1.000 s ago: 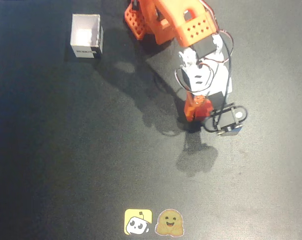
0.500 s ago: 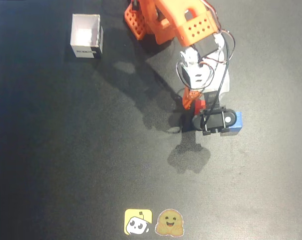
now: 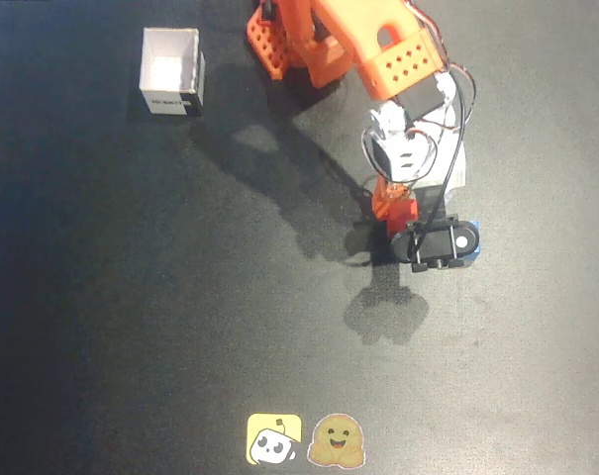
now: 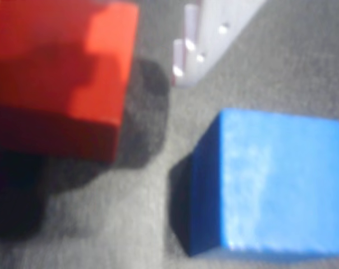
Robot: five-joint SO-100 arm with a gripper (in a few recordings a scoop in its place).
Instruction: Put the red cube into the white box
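Wrist view, red cube (image 4: 60,78) left of pale gripper finger (image 4: 205,39), blue cube (image 4: 270,182) right, grip state unclear.

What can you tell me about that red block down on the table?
The red block is a small solid cube with plain, bright red faces and sharp edges, looking like painted wood or plastic, though the wrist view is blurry. It sits flat on the dark table, partly in shadow, with a gap between it and the blue block beside it. A pale finger of the hand stands just past its corner; whether they touch is unclear. From overhead the arm covers part of it.
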